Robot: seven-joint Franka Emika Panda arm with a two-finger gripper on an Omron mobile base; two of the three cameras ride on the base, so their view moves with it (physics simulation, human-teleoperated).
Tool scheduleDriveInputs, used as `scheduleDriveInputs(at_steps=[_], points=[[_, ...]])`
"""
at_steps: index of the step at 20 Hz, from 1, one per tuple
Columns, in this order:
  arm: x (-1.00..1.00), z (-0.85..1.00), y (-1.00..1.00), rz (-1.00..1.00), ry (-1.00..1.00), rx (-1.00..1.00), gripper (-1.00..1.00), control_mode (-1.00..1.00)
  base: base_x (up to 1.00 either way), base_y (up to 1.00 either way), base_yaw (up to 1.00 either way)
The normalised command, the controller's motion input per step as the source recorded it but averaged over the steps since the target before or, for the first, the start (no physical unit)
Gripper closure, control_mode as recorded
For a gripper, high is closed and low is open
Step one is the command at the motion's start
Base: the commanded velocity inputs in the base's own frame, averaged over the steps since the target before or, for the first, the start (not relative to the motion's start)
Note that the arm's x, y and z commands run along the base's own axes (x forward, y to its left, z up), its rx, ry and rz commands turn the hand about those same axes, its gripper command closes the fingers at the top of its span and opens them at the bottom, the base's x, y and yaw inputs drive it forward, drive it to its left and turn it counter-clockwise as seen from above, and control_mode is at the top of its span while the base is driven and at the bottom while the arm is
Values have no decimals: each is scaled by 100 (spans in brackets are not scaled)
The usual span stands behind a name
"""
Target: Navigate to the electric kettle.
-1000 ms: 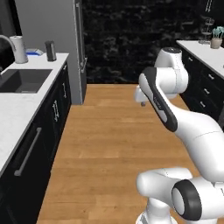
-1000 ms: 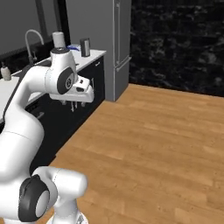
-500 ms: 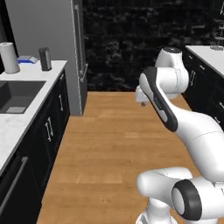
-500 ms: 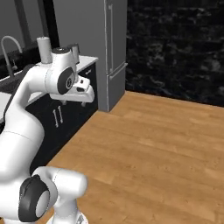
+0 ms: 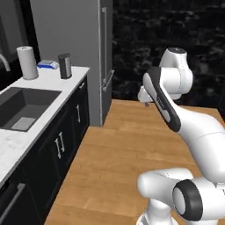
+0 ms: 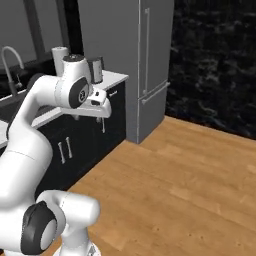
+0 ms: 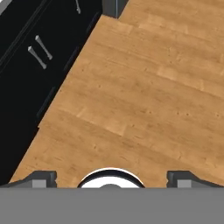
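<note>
The electric kettle (image 5: 64, 66) is a small grey steel cylinder with a dark top. It stands on the white counter (image 5: 39, 94) near the fridge end, and shows again in the right base view, kettle (image 6: 96, 70), just behind my arm. My gripper (image 7: 111, 180) hangs over the wooden floor, well short of the counter. It is open, and its two dark fingertips (image 7: 41, 179) stand far apart with nothing between them. In the right base view the gripper (image 6: 101, 107) points downward in front of the black cabinets.
A white paper towel roll (image 5: 27, 63) and a small blue item (image 5: 47, 65) stand left of the kettle. A sunken sink (image 5: 22, 105) with a faucet (image 6: 10, 60) lies nearer. The tall grey fridge (image 5: 90, 57) closes the counter's end. Black cabinets (image 7: 30, 52) border the wooden floor (image 5: 123, 154).
The whole picture has shifted: the base has driven on, and the counter with the kettle, the roll and the fridge now shows closer and further right. The arm keeps its pose.
</note>
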Motion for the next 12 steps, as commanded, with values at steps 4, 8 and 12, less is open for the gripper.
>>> scheduleDriveInputs(at_steps=[4, 8, 12], points=[[0, 0, 0, 0, 0, 0, -100, 100, 100, -32, 49], [0, 0, 0, 0, 0, 0, -100, 100, 100, -42, 49], [0, 0, 0, 0, 0, 0, -100, 100, 100, -53, 48]])
